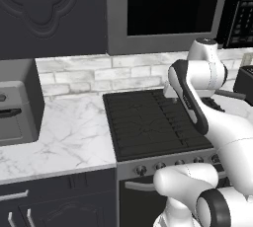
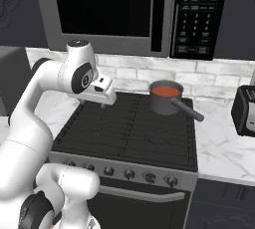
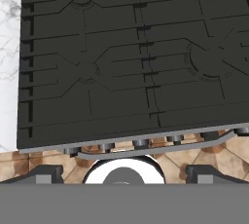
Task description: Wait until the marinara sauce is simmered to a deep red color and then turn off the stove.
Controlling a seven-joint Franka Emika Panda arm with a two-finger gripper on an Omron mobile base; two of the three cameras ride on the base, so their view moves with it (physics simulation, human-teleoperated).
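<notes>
The marinara sauce [image 2: 166, 91] is a bright orange-red disc in a small dark grey saucepan [image 2: 163, 103] on the back right burner of the stove [image 2: 129, 128]. The pan's handle points toward the front right. Dark round knobs [image 2: 129, 173] line the stove's silver front panel. My gripper [image 2: 103, 103] hangs over the stove's front, near the middle, left of the pan and apart from it. In the hand view its fingertips [image 3: 46, 174] stand wide apart, open, with nothing between them, above the black grates [image 3: 131, 62] and the knobs [image 3: 141, 143].
A microwave [image 2: 124, 9] hangs above the stove. On the marble counter [image 1: 69, 132] to the left stands a grey boxy appliance [image 1: 17, 112], and to the right a dark toaster [image 2: 244, 111]. My own arm [image 1: 197, 107] hides the stove's right side in the left base view.
</notes>
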